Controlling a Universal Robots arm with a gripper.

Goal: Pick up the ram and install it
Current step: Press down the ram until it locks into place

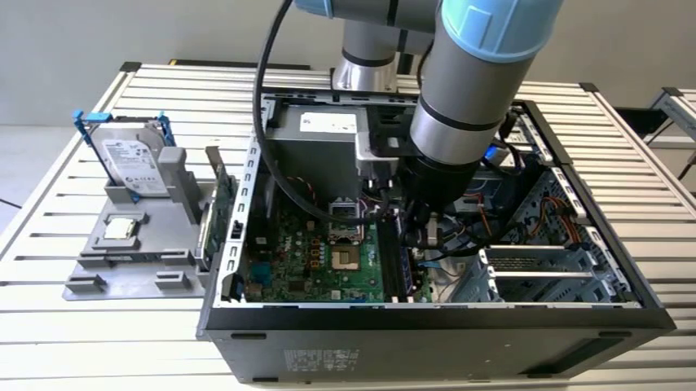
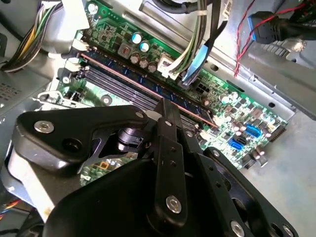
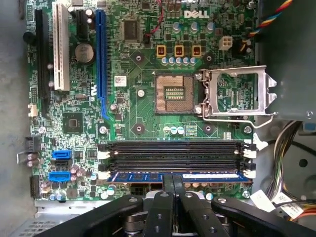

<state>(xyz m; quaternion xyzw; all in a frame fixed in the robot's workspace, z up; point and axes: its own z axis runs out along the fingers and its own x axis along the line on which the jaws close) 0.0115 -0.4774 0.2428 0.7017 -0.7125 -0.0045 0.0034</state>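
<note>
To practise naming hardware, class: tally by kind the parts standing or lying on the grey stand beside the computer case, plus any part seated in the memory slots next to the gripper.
Hard drive in a blue frame, on the grey stand: 1
Green expansion card, on the stand: 1
Small square chip, on the stand: 1
Ram, in a slot at the gripper: 1
Total: 4

In the first wrist view, the ram fills the memory slot nearest the gripper, whose closed fingers sit on its middle. At 12 o'clock three empty memory slots lie open; at 3 o'clock a cable bundle crowds the slot ends.
</note>
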